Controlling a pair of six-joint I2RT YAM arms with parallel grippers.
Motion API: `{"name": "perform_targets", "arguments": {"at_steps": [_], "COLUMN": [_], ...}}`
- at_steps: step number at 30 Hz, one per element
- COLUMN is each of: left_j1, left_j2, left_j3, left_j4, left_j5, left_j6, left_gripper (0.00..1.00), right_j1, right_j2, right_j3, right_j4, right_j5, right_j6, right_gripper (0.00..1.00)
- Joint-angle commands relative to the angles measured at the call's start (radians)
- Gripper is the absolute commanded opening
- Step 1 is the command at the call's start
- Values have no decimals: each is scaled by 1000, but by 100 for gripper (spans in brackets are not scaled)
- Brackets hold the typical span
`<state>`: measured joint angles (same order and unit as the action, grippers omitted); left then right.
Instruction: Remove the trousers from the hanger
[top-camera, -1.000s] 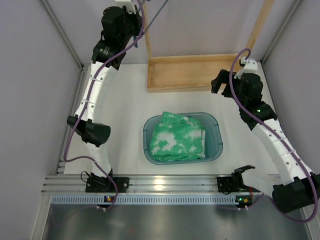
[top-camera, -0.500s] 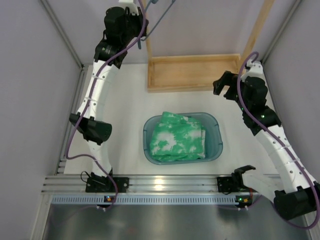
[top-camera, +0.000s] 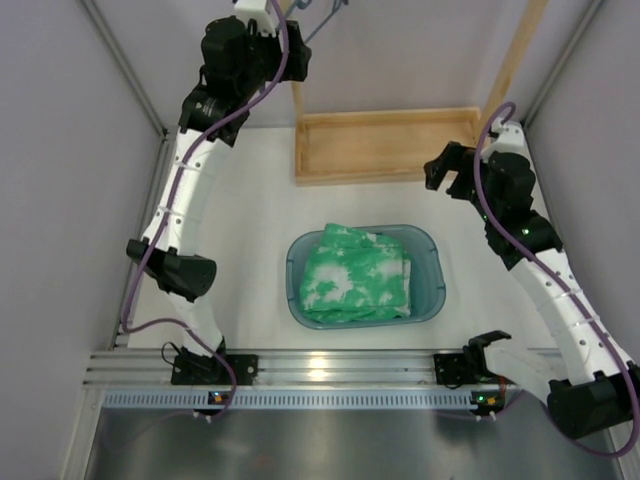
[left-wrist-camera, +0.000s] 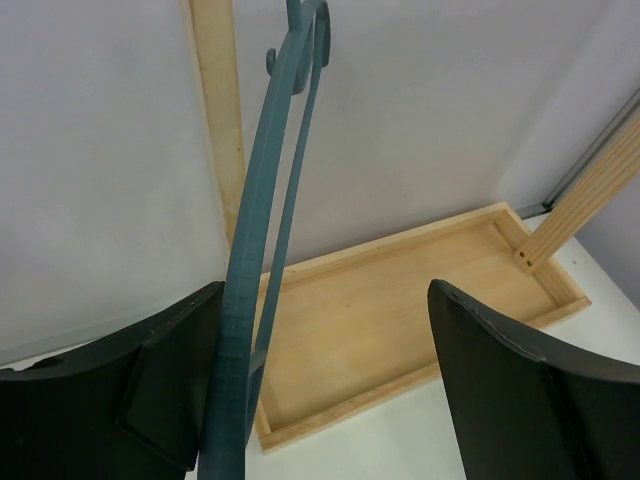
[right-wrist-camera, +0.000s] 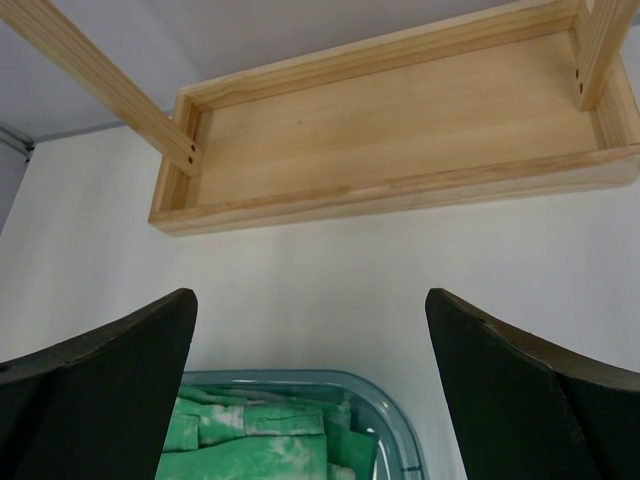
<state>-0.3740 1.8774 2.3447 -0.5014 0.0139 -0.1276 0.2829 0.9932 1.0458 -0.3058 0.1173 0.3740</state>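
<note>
The left pincer (left-wrist-camera: 330, 345) had just sprung open off the thin grey-blue rod hanger (left-wrist-camera: 255, 230), the bright green tie-dye cloth trousers (top-camera: 355, 275) already off it, the right pincer (right-wrist-camera: 310, 390) idle and agape.

We run two arms of one make. Our left arm (top-camera: 183, 195) and our right arm (top-camera: 562, 300) have slim white link shells dotted with rows of small dark screws. Bulky black rounded housings sit at the joints. A purple cable (top-camera: 137, 290) trails in loose loops along each arm, down to a black base block (top-camera: 198, 366). Our fingers (left-wrist-camera: 520, 400) are broad, matte black blades with curved, slightly scuffed edges.
</note>
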Motion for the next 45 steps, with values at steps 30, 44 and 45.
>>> {"name": "perform_targets", "arguments": {"at_steps": [30,44,45], "left_j1": [38,38,38], "left_j2": [-1227,-1281,-1278], "left_j3": [-1235,-1302,-1303], "left_j4": [-124,-129,-129], "left_j5": [-215,-180,-178], "left_j6": [-234,-270,-270], "left_gripper": [93,93,93], "right_j1": [-13,-14,-14], "right_j2": [-169,-238,-240], "right_j3": [-44,-122,-119], "right_j4": [203,108,102], "right_j5": [-166,-143,-140], "right_j6": [-21,-6,-6], "right_gripper": [99,99,99]}}
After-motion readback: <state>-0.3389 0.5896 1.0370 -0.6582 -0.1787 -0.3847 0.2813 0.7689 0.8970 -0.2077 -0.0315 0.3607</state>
